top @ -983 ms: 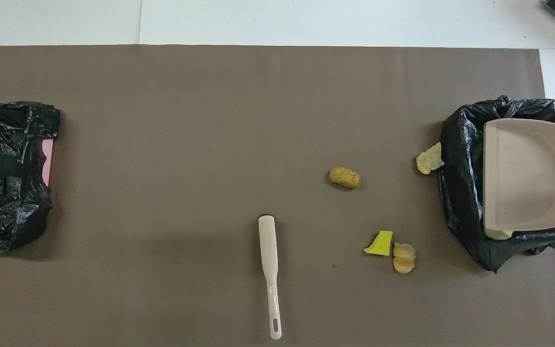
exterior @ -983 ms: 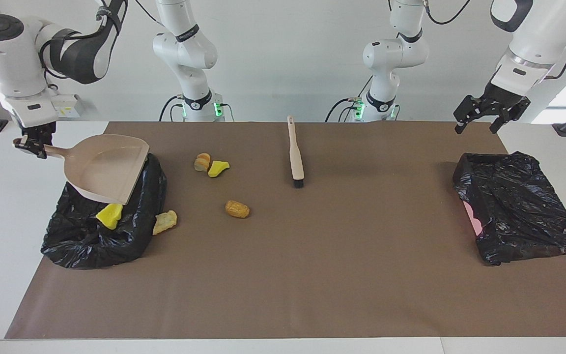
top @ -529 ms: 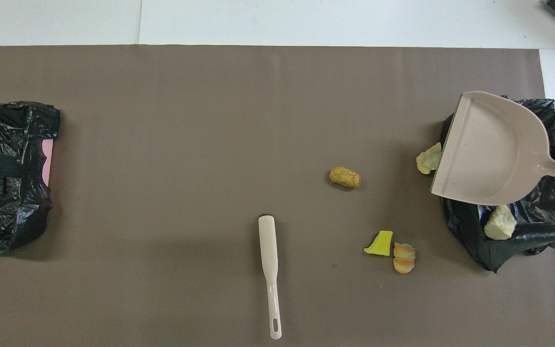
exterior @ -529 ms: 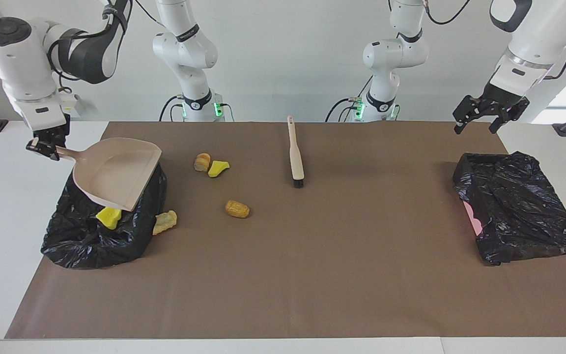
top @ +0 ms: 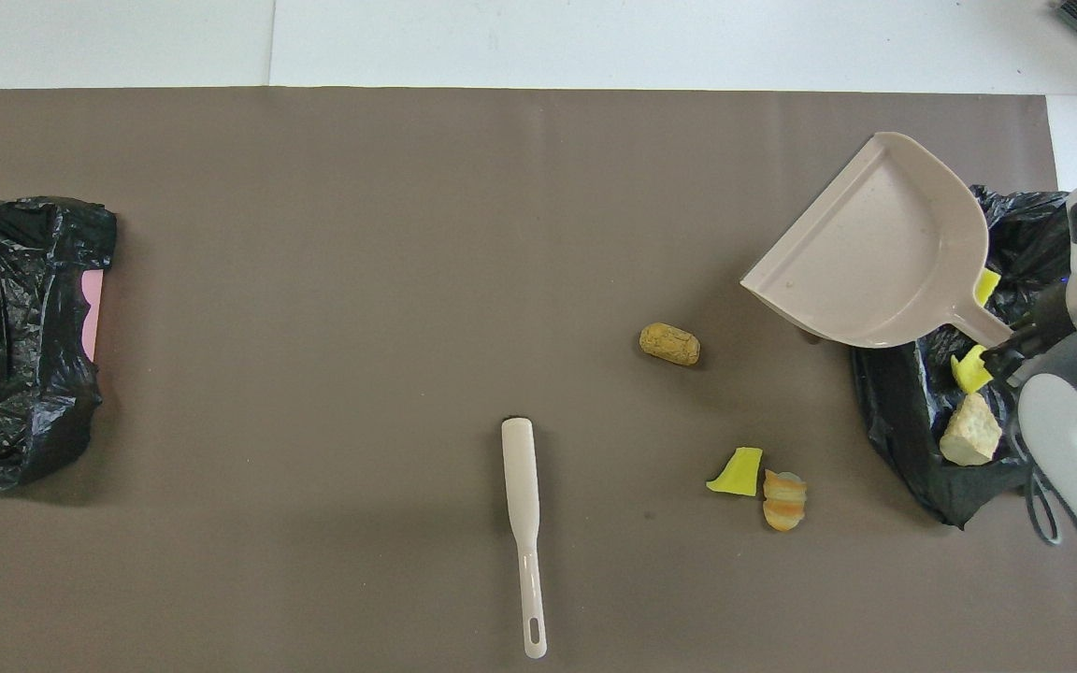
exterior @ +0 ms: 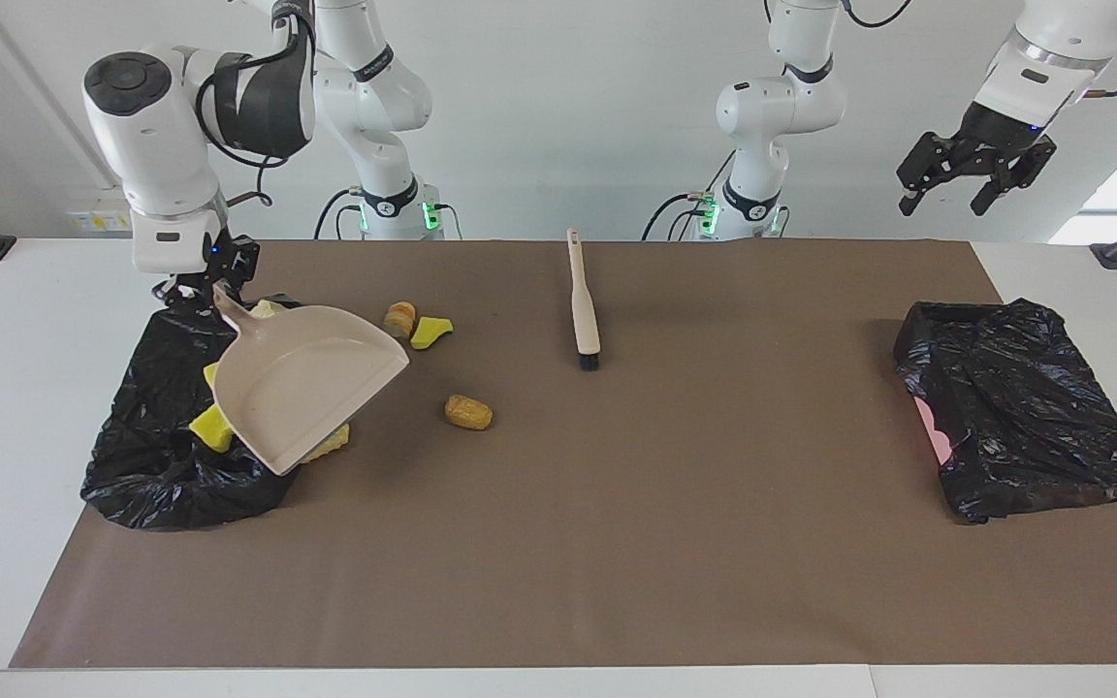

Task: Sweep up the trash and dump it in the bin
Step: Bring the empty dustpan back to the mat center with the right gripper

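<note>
My right gripper (exterior: 211, 291) (top: 1008, 348) is shut on the handle of the pale dustpan (exterior: 302, 383) (top: 875, 252). The pan hangs tilted over the edge of the black-bagged bin (exterior: 161, 475) (top: 903, 430) and the mat beside it. In the bin lie yellow trash lumps (exterior: 209, 427) (top: 969, 369) and a pale bread-like piece (top: 969, 439). On the mat are a brown lump (exterior: 468, 412) (top: 669, 343), a yellow chunk (exterior: 430, 332) (top: 737, 472) and an orange-striped piece (exterior: 400, 315) (top: 784, 500). A tan piece (exterior: 334, 444) peeks from under the pan. My left gripper (exterior: 971, 179) waits open, raised.
A pale brush (exterior: 583, 301) (top: 524, 523) lies on the brown mat near the robots, bristles pointing away from them. A second black-bagged bin (exterior: 1024, 407) (top: 15, 336) with a pink patch showing sits at the left arm's end of the table.
My right arm swung the dustpan off the middle of the bin toward the mat, turning it. More lumps in the bin now show. The left gripper rose higher.
</note>
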`<state>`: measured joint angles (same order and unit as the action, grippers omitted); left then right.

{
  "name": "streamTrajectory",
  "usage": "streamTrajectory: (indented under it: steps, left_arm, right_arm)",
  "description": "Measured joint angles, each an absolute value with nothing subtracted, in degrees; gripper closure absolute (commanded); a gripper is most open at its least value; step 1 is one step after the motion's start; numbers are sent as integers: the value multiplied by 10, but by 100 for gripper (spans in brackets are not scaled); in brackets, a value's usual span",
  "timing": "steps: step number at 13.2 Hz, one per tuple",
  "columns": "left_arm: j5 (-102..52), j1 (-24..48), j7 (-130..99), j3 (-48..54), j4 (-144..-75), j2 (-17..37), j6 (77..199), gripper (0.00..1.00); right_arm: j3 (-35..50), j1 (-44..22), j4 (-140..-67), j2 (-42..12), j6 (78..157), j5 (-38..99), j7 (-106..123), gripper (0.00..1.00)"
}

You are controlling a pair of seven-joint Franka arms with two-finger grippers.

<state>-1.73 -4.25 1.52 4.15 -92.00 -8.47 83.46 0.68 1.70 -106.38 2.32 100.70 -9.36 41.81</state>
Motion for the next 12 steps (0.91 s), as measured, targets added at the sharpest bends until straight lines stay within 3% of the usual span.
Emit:
streamTrajectory:
  steps: [8,12]
  left_arm:
    - [-17,-43,15,41,-926,-86,835,0]
    - [-17,-43,15,41,-926,-86,835,0]
  right_arm:
    - [27,-94,-1063,24,985,-11,100,100]
    - [28,-164,-1046,-4,985,34,-40,100]
